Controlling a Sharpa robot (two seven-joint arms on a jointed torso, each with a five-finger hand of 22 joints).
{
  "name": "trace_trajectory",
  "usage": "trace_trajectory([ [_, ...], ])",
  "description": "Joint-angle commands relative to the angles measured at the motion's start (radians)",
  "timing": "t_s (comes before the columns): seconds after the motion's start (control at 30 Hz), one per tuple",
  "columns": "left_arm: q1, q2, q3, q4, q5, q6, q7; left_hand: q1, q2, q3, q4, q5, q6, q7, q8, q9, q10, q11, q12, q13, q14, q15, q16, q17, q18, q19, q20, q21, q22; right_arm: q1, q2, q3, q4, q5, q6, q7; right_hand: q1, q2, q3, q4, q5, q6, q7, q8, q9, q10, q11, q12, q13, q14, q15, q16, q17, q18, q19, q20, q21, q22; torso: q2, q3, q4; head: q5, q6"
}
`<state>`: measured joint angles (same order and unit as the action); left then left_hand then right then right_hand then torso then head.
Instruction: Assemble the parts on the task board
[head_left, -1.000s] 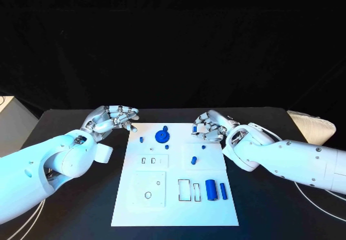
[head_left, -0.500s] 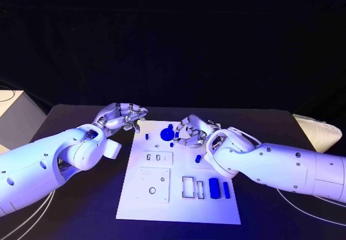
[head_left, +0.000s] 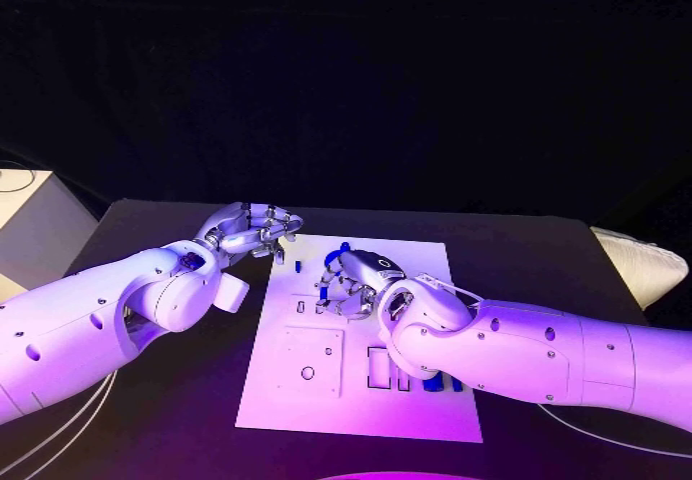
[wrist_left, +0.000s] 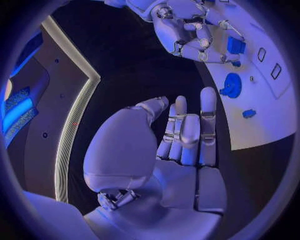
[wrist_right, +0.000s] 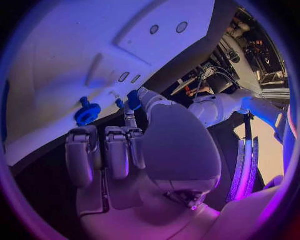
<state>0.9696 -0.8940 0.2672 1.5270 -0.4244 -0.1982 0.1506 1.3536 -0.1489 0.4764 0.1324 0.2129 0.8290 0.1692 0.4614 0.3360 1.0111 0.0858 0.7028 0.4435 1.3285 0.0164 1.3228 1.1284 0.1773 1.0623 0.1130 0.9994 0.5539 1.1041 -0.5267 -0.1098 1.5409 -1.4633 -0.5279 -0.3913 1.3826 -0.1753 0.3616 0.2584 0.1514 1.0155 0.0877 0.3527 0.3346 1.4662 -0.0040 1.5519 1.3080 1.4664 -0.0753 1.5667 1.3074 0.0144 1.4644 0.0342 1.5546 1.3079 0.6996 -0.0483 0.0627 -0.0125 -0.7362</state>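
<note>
Looking down from the head view, you've got the task board lying on the black counter, w/ both hands at its far half. Your right hand hangs over the board's far-middle area, its arm crossing the board's right side. In the right wrist view that hand's fingers are curled down, and the thumb & one finger pinch a small blue part just above the board; you can see the same piece at its fingertips from the left wrist view too. Close to that hand on the board is a round blue part, sitting on the white surface, not touched by either hand. A short blue peg lies apart from it, nearer the board's left edge & near your left hand. The left hand sits at the board's far-left corner, over the counter edge of the board; it doesn't touch the board. From its wrist view the fingers lie side by side, thumb off to one side, nothing held btw them. Nearer you, the board has small rectangular slots & a square panel w/ a hole. More blue pieces at the near right are mostly hidden by the right arm.
</note>
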Motion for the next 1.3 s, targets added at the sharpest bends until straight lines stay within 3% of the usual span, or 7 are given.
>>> trace_trajectory([
  [0.03, 0.001, 0.003, 0.001, 0.004, 0.007, 0.004, -0.022, -0.007, -0.001, 0.008, 0.002, -0.003, -0.009, -0.002, 0.009, 0.003, -0.008, -0.002, 0.017, 0.009, 0.013, 0.000, 0.012, 0.013, 0.003, 0.001, -0.001, 0.015, 0.016, -0.010, 0.010, -0.001, -0.010, -0.088, 0.023, -0.045, -0.005, 0.000, 0.005, 0.004, 0.008, 0.014, -0.023, 0.066, 0.056, 0.082, -0.004, -0.005, 0.242, 0.104, 0.002, 0.004, 0.263, -0.011, 0.101, -0.004, 0.002, 0.253, 0.002, 0.0012, 0.0006, 0.004, -0.004],
  [0.37, 0.001, 0.003, 0.001, 0.005, 0.005, 0.012, -0.031, -0.007, -0.003, 0.012, 0.006, -0.003, -0.016, -0.002, 0.019, 0.007, -0.013, -0.003, 0.049, 0.025, 0.025, -0.001, 0.029, 0.033, 0.000, 0.007, -0.002, 0.039, 0.042, -0.034, 0.018, -0.002, -0.014, -0.132, 0.036, -0.059, -0.009, -0.003, 0.006, 0.005, 0.013, 0.013, -0.022, 0.068, 0.056, 0.082, -0.003, -0.005, 0.241, 0.104, 0.003, 0.004, 0.263, -0.011, 0.101, -0.003, 0.001, 0.253, 0.002, 0.0039, -0.0011, 0.009, -0.015],
  [0.77, 0.001, 0.003, 0.001, 0.003, -0.009, 0.023, -0.036, -0.007, -0.004, 0.013, 0.007, -0.003, -0.018, -0.002, 0.020, 0.008, -0.015, -0.003, 0.056, 0.028, 0.030, -0.001, 0.035, 0.041, -0.001, 0.009, -0.002, 0.047, 0.050, -0.046, 0.006, -0.003, 0.001, -0.197, 0.014, -0.077, -0.014, -0.007, 0.007, 0.006, 0.019, 0.012, -0.021, 0.071, 0.056, 0.083, -0.002, -0.005, 0.242, 0.104, 0.004, 0.004, 0.263, -0.011, 0.102, -0.002, 0.003, 0.254, 0.002, 0.0034, -0.0004, 0.016, -0.022],
  [1.3, 0.001, 0.005, 0.001, 0.001, -0.013, 0.036, -0.042, -0.009, -0.005, 0.014, 0.009, -0.004, -0.023, -0.001, 0.022, 0.008, -0.019, -0.002, 0.064, 0.032, 0.033, -0.001, 0.039, 0.046, -0.002, 0.010, -0.001, 0.052, 0.055, -0.054, 0.013, -0.003, -0.019, -0.202, 0.016, -0.082, -0.015, -0.010, 0.007, 0.006, 0.023, 0.011, -0.021, 0.072, 0.056, 0.084, -0.002, -0.004, 0.243, 0.104, 0.004, 0.004, 0.263, -0.011, 0.102, -0.001, 0.002, 0.254, 0.002, 0.0026, -0.0003, 0.013, -0.023],
])
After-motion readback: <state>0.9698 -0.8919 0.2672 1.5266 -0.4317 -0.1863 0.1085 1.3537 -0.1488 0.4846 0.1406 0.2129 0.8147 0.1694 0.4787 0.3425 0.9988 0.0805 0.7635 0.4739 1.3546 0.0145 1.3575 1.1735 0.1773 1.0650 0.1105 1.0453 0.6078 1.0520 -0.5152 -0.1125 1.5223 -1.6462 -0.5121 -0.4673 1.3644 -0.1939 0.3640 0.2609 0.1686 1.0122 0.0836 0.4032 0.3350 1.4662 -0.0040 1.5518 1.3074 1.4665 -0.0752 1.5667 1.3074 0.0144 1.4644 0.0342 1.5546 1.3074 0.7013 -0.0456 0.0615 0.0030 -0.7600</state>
